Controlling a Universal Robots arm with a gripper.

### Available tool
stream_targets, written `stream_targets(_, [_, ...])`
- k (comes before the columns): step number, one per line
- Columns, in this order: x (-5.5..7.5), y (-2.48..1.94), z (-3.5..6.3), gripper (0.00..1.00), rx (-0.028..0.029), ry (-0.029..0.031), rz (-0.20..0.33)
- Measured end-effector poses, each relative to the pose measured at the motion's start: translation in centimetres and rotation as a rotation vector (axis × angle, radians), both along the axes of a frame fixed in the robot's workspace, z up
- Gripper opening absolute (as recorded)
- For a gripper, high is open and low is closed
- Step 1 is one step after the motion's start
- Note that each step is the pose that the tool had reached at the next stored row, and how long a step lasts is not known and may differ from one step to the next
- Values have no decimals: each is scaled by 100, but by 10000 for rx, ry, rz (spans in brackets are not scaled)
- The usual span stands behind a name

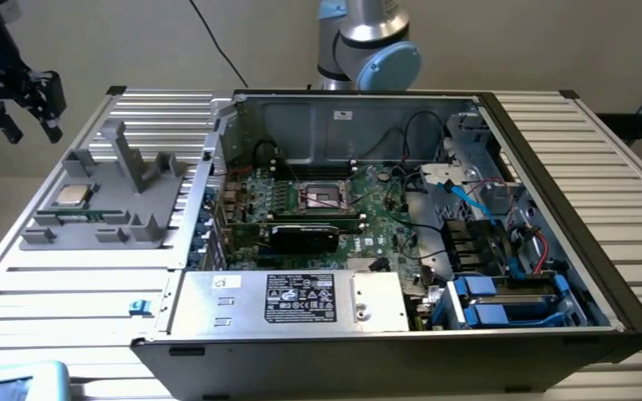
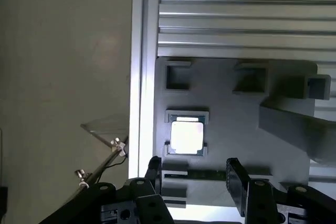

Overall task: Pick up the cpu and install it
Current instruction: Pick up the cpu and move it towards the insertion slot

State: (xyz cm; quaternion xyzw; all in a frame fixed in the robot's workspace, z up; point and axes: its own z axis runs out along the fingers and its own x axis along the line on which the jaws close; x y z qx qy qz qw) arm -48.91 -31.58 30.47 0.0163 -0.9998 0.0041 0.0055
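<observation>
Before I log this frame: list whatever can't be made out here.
- cpu markings: wrist view, washed out by glare.
- Socket pins: exterior view, too small to tell.
- gripper mount: exterior view, cut off by the top-left corner.

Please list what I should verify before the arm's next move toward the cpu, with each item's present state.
1. The cpu lies flat in the grey holder: ok.
2. Nothing covers the cpu: ok.
3. The gripper is open and empty: ok.
4. The gripper is centred over the cpu: not ok, it hangs apart, to one side.
5. The socket frame is open: cannot tell.
</observation>
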Motion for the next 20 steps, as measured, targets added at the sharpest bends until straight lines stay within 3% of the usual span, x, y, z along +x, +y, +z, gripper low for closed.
stream_targets(20, [8,-5,-364,62,1,0,0])
